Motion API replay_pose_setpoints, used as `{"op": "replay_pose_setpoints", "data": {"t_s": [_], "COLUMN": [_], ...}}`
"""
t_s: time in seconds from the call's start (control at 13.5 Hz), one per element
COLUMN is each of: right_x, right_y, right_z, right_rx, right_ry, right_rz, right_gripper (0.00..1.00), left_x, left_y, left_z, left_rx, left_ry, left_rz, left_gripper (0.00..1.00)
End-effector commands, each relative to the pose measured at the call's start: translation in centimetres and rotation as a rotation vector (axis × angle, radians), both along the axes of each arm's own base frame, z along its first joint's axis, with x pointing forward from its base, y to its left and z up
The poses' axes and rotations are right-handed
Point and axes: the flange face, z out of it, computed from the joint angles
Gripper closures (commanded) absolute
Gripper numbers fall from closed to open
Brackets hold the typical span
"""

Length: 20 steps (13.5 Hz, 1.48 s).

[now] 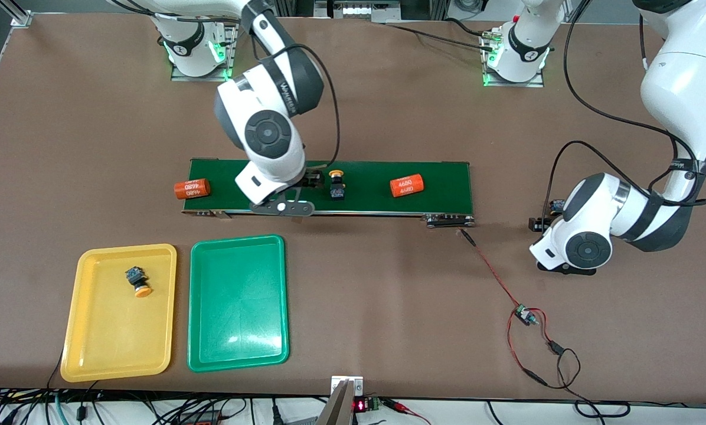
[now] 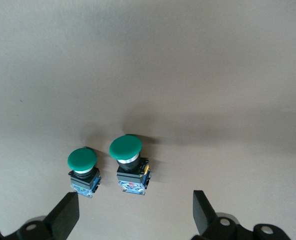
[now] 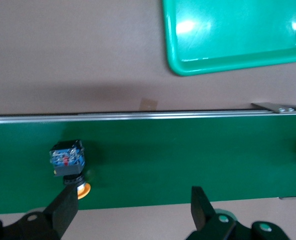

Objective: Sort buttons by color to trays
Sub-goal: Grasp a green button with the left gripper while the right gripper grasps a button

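A yellow-capped button (image 1: pixel 336 184) lies on the dark-green conveyor belt (image 1: pixel 435 177); it also shows in the right wrist view (image 3: pixel 66 159). My right gripper (image 1: pixel 313 179) is open and well above the belt, to one side of this button. A second yellow-capped button (image 1: pixel 137 281) lies in the yellow tray (image 1: pixel 93 348). The green tray (image 1: pixel 238 348) holds nothing. Two green-capped buttons (image 2: pixel 82 160) (image 2: pixel 125 148) stand on the bare table at the left arm's end. My left gripper (image 2: pixel 135 217) is open over the table just short of them.
One orange numbered cylinder (image 1: pixel 407 185) lies on the belt toward the left arm's end. Another (image 1: pixel 192 188) lies at the belt's end toward the right arm. A red-and-black wire with a small board (image 1: pixel 524 316) runs from the belt toward the front edge.
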Motion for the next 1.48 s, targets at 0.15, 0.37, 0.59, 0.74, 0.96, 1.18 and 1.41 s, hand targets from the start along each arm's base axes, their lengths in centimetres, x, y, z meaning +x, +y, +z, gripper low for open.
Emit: {"op": "replay_pose_setpoints", "data": {"t_s": [0.15, 0.37, 0.59, 0.74, 0.96, 1.18, 1.41], "right_x": [-1.7, -1.7, -1.7, -1.6, -2.0, -2.0, -1.8], "right_y": [3.8, 4.3, 4.5, 4.6, 5.0, 5.2, 5.4], "right_z": [-4.0, -6.5, -9.2, -11.1, -12.7, -12.2, -11.4], "right_rx": [0.009, 0.008, -0.004, -0.01, -0.016, -0.015, 0.026], "right_ry": [-0.018, -0.007, -0.006, -0.007, -0.014, -0.024, -0.007], "right_rz": [0.032, 0.034, 0.048, 0.048, 0.029, -0.01, -0.038], "right_gripper": [0.0, 0.0, 0.0, 0.0, 0.43, 0.93, 0.99], "left_x": [-3.2, -3.9, -4.3, -4.3, -4.2, -4.2, -4.1], "left_y": [2.7, 3.5, 3.6, 4.6, 4.7, 4.5, 4.4], "left_z": [-4.3, -6.1, -7.6, -8.3, -8.3, -8.2, -8.1], "left_rx": [-0.081, -0.098, -0.124, -0.145, -0.152, -0.151, -0.152], "left_ry": [0.049, 0.081, 0.103, 0.098, 0.098, 0.099, 0.096], "left_rz": [0.006, 0.022, 0.022, 0.04, 0.031, 0.031, 0.03], "left_gripper": [0.0, 0.07, 0.43, 0.43, 0.46, 0.44, 0.51]}}
